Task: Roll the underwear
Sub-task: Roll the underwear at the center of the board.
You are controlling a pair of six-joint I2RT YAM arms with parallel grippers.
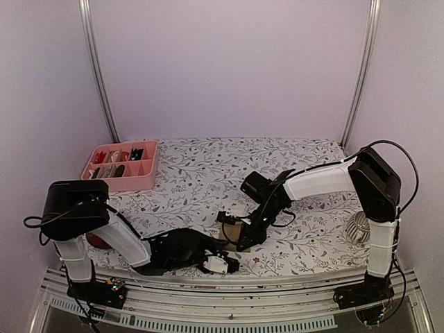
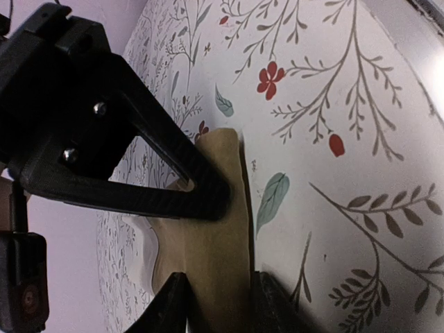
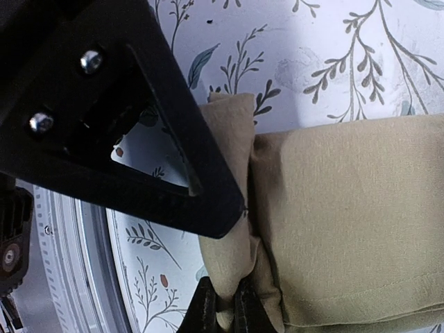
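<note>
Soft, even light; close wrist views slightly blurred.

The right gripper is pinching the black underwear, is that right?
Not quite. The right gripper is pinching the tan underwear, not the black. The right wrist view shows its jaws closed on a fold of tan cloth.

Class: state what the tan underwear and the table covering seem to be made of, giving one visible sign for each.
Tan underwear: soft matte cloth, probably cotton; it bunches into folds and shows a stitched hem. Table covering: smooth printed sheet, cloth or vinyl, unclear which; it lies flat and carries a floral print.
</note>
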